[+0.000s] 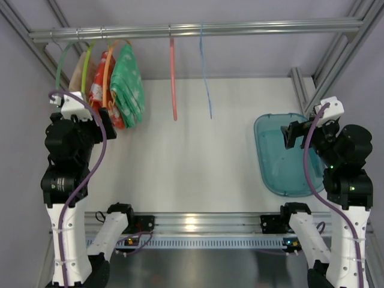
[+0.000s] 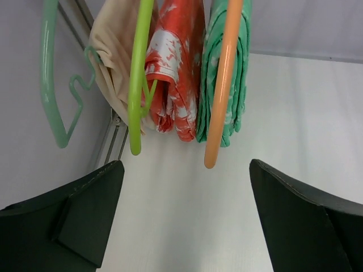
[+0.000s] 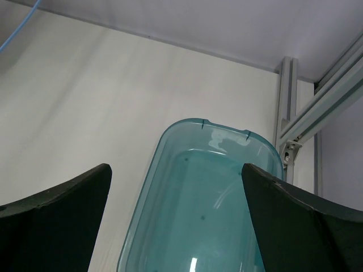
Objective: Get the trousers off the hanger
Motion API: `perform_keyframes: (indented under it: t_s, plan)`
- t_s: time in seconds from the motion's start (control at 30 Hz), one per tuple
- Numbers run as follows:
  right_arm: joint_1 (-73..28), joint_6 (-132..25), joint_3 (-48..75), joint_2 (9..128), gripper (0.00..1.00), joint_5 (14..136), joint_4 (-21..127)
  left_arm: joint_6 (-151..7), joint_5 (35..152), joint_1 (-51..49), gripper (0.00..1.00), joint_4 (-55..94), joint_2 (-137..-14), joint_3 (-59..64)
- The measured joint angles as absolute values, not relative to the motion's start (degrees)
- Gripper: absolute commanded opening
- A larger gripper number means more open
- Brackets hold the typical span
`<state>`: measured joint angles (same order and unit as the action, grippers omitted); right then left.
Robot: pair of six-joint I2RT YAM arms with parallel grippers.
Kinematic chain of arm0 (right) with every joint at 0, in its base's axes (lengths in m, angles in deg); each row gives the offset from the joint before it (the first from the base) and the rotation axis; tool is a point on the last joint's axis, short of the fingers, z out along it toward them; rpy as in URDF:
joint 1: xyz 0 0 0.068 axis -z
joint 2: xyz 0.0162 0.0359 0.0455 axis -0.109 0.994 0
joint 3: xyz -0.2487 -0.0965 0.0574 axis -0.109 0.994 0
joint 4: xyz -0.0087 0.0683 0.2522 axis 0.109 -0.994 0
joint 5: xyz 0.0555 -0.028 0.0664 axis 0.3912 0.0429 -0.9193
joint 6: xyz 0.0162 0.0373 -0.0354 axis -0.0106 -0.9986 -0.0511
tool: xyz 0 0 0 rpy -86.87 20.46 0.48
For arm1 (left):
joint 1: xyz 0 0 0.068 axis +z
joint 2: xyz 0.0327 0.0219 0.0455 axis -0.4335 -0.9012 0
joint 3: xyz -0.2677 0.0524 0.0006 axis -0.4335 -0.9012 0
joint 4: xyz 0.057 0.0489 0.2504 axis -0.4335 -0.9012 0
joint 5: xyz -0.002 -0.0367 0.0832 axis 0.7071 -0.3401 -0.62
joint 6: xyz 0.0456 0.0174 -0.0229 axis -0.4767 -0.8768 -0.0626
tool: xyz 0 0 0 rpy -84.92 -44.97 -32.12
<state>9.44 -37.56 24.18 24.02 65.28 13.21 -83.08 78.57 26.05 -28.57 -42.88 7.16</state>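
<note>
Nothing freed yet: the trousers [image 2: 243,62] are hanging on the hanger [image 2: 224,85], far left; left gripper [image 2: 181,218] is hovering near them, jaws wide apart, right gripper [image 3: 176,218] gaping over the tub [image 3: 215,170].

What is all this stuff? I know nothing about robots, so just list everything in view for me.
rail: one, silver, across the top
mint hanger: one, pale green, far left on the rail
lime hanger: one, yellow-green, next along
beige garment: one, beige, hanging behind the lime hanger
red garment: one, red with white print, between the lime and orange hangers
orange hanger: one, orange, carrying the trousers
trousers: one, green with white print, on the orange hanger
pink hanger: one, pink-red, mid-rail, bare
blue hanger: one, blue, right of the pink one, bare
bin: one, clear teal, right side of the table
table: one, white
left gripper: one, black, open, facing the garments
right gripper: one, black, open, over the bin
</note>
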Motion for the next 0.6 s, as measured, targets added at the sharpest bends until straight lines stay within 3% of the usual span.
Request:
perform_keyframes:
  t_s: [0.1, 0.2, 0.6]
  plan:
    - [9.4, -37.5, 24.2, 24.8, 1.00, 64.6, 13.2, -81.4, 77.5, 26.9, 0.99, -29.3, -46.2, 11.4]
    - [9.4, -37.5, 24.2, 26.1, 0.99, 64.1, 13.1, -80.3, 78.3, 27.0, 0.91, -29.5, -49.4, 16.2]
    - [9.8, -37.7, 24.2, 27.2, 1.00, 62.3, 12.9, -76.6, 82.0, 27.2, 0.89, -29.9, -66.5, 35.4]
